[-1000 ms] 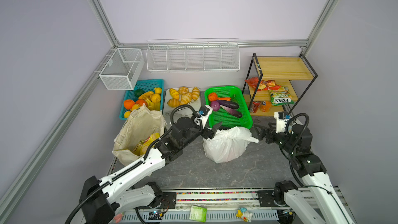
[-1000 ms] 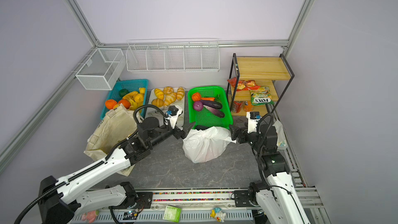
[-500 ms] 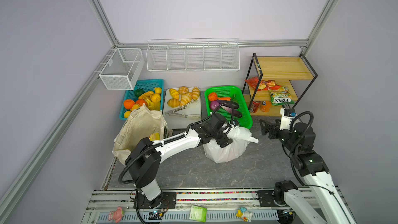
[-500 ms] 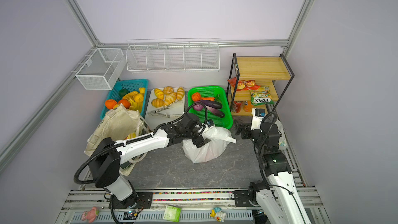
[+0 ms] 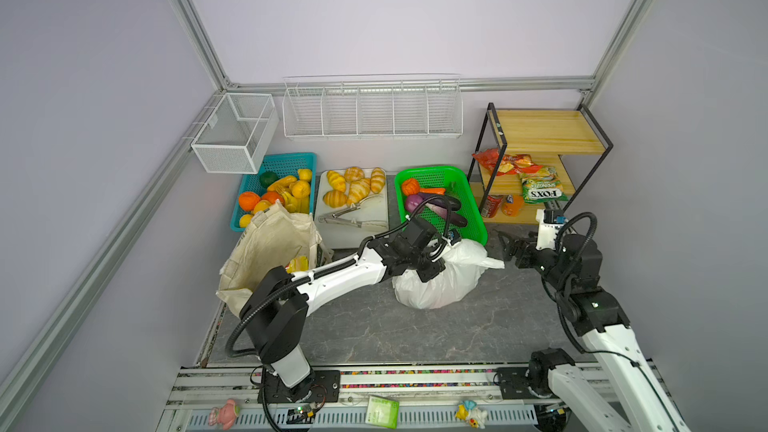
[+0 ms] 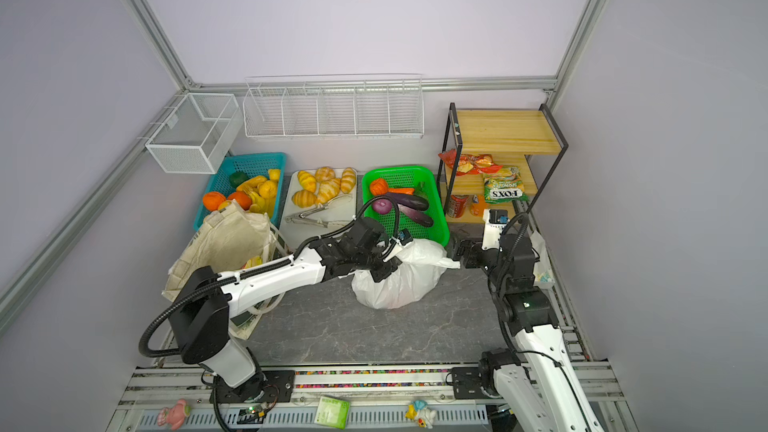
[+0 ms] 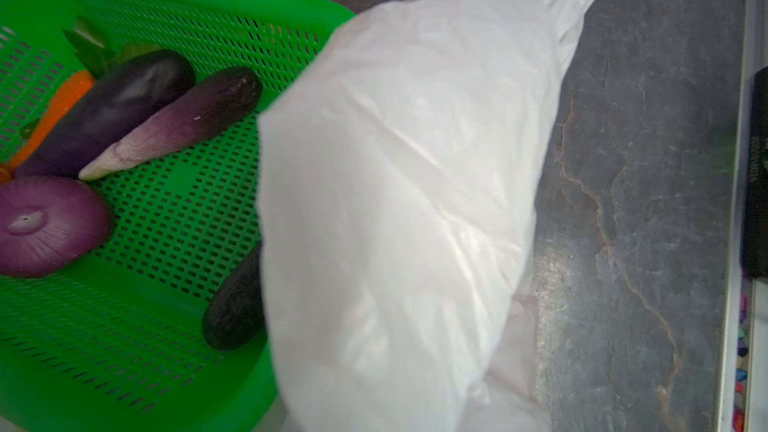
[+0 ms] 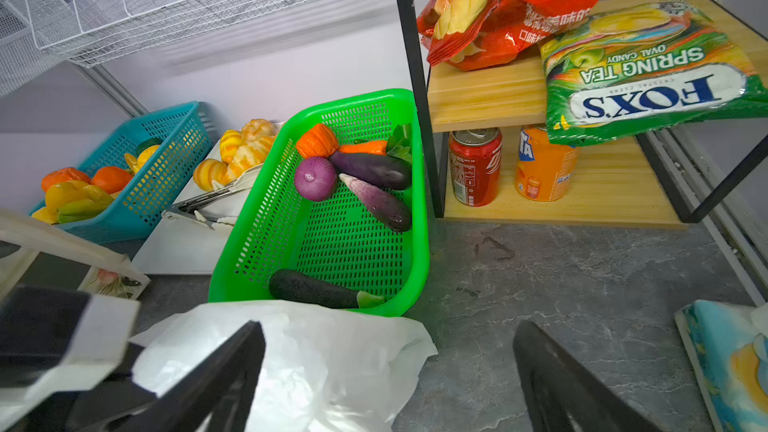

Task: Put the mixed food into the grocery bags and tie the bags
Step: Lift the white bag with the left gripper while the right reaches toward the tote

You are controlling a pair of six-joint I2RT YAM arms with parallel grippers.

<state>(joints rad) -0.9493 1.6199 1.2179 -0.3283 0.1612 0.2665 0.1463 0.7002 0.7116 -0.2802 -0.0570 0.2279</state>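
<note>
Both top views: high, far, angled down over the whole surface [image 5: 415,334]. Left wrist: close above white plastic bag [image 7: 395,201] and green basket [image 7: 166,243]. Right wrist: low, facing the same basket and shelf [image 8: 490,93].

Teal basket [image 5: 286,156] of citrus [image 5: 249,201], croissants [image 5: 357,189] beside tongs [image 5: 332,217]; shelf [image 5: 540,130] (red packet [image 5: 496,160], FOX'S packet [image 5: 540,189], two cans [image 5: 492,206])

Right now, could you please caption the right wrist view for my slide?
Open right gripper at the white plastic bag, green basket of toy vegetables beyond it.
</note>
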